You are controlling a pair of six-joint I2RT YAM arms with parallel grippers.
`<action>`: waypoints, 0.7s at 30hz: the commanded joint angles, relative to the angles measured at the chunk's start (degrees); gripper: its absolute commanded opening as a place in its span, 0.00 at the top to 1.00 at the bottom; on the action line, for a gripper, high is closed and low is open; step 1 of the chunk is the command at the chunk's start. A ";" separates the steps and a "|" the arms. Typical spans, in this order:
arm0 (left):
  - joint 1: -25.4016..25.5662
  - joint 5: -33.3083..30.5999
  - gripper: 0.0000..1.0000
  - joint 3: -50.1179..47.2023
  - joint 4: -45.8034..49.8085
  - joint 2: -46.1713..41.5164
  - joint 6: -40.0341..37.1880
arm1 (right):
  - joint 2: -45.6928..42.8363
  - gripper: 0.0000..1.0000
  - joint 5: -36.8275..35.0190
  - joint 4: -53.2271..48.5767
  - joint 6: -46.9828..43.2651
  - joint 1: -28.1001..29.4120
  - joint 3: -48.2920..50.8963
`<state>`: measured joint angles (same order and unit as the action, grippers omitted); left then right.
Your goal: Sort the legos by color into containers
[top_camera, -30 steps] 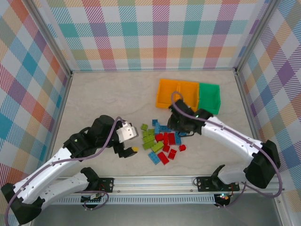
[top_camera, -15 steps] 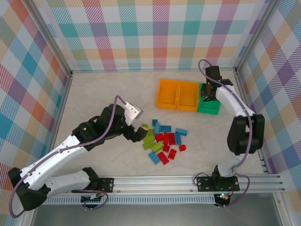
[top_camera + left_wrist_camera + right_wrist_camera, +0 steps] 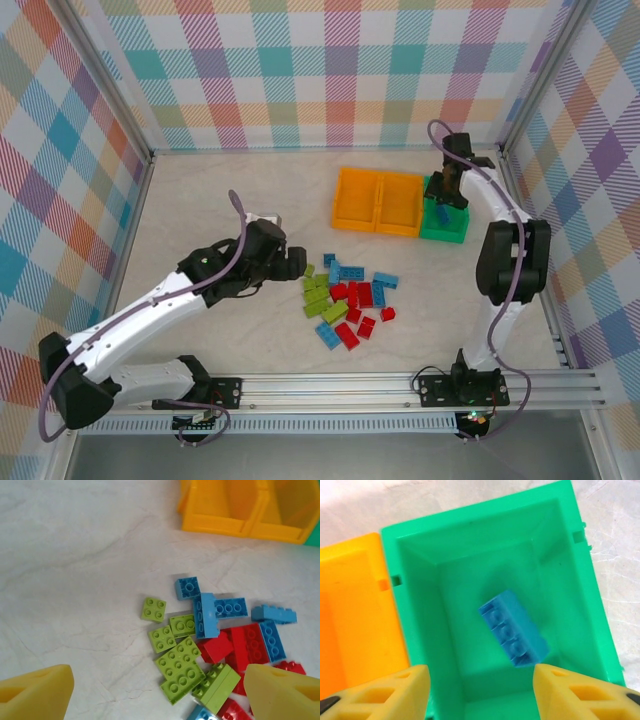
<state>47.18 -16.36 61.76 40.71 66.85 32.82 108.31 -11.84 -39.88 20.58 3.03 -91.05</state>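
Blue brick: 1 in green bin; orange bins: 2; left end effector, right end effector: agape

green bin: smooth glossy plastic, under right gripper
legos: shiny studded plastic
table: matt, marbled

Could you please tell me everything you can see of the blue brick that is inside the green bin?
The blue brick is a small, elongated block of glossy light-blue plastic. A row of hollow tubes runs along one long face, which is turned sideways. It appears to rest on the floor of the green bin, set diagonally to the walls and clear of them, with nothing else beside it. The right tool hangs open above it, and its yellow fingers do not touch the brick.
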 commanded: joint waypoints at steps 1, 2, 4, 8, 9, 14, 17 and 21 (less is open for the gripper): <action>-0.29 -0.75 0.15 0.12 1.54 2.90 9.22 | -10.72 0.42 6.03 -2.14 2.32 0.45 4.58; -0.84 0.40 0.16 0.13 1.12 4.19 9.96 | -14.37 0.41 8.65 -2.22 2.80 0.87 7.11; -1.89 2.44 0.19 0.09 0.24 6.60 11.23 | -22.17 0.37 14.31 -1.32 3.24 2.60 12.73; -4.01 6.06 0.23 -0.39 -3.44 12.22 11.67 | -35.27 0.31 22.53 -3.01 4.20 11.29 21.01; -4.32 6.28 0.24 -0.28 -4.23 13.84 10.92 | -36.98 0.30 23.06 -4.12 4.29 14.07 21.90; -6.16 10.18 0.26 3.16 -4.73 23.13 5.71 | -41.34 0.28 27.17 -6.78 9.67 27.79 26.03; -6.73 13.69 0.27 5.37 -5.74 28.34 4.26 | -41.57 0.28 25.66 -6.51 13.02 35.46 27.59; -7.44 13.17 0.28 7.70 -6.31 33.52 3.03 | -40.72 0.27 22.16 -7.92 15.13 40.36 27.67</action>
<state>40.58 -4.91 67.18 35.38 98.52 38.04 67.68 11.99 -46.09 32.25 41.98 -63.42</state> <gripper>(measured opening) 0.720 0.726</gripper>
